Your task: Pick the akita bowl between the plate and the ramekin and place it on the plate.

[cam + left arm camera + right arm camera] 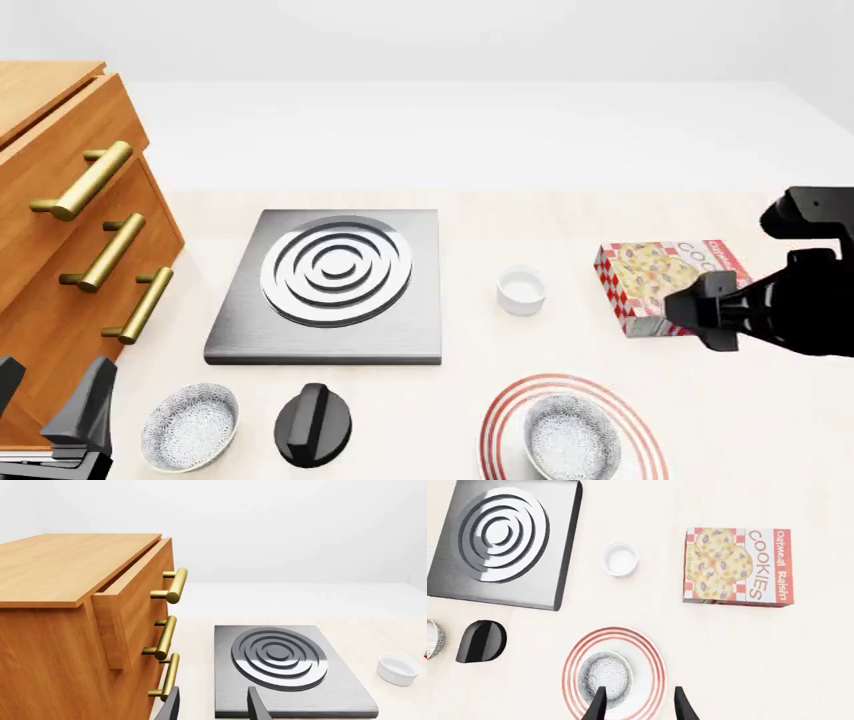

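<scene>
The akita bowl (571, 437), speckled white inside, sits on the plate (501, 420), a wide white one with red rings, at the front right of the table. In the right wrist view the bowl (604, 675) lies left of centre on the plate (654, 660). My right gripper (640, 707) hangs open above them, holding nothing and clear of both. The ramekin (521, 290) stands behind the plate and also shows in both wrist views (620, 558) (398, 669). My left gripper (213, 710) is open and empty near the drawers, its fingers (83, 405) at the front left.
A second speckled bowl (191, 425) and a black knob-shaped object (314, 425) sit at the front left. A grey burner slab (334, 280) lies mid-table. A cookie box (667, 285) is at the right, under my right arm. A wooden drawer chest (67, 230) lines the left edge.
</scene>
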Robot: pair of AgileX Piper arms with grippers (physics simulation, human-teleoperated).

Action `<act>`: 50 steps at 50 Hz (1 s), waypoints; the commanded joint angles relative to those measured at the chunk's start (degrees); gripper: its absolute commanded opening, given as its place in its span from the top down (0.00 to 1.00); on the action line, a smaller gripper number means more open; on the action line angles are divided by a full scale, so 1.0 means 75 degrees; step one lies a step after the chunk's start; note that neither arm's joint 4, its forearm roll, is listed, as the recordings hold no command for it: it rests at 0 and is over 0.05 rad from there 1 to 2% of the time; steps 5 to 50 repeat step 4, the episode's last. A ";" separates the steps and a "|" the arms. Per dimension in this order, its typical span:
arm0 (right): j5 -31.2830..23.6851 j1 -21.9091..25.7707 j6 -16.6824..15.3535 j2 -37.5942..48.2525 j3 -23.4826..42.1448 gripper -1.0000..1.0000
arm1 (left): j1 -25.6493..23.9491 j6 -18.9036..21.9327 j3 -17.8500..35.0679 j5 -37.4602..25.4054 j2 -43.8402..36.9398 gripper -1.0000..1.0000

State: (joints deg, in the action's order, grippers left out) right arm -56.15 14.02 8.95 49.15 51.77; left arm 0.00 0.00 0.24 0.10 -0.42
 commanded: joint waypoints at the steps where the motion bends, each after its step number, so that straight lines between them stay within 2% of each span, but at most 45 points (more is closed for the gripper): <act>1: -0.0244 -0.0217 -0.0088 -0.0272 0.0362 0.00 | 0.0000 0.0000 0.0000 0.0000 0.0000 0.00; 3: -0.0248 -0.0311 0.0133 -0.0381 0.0646 0.00 | 0.0000 0.0000 0.0000 0.0000 0.0000 0.00; 4: -0.0198 -0.0652 0.0040 -0.0625 0.1099 0.00 | 0.0000 0.0000 0.0000 0.0000 0.0000 0.00; 50: -0.0198 -0.0652 0.0040 -0.0625 0.1099 0.00 | 0.0000 0.0000 0.0000 0.0000 0.0000 0.00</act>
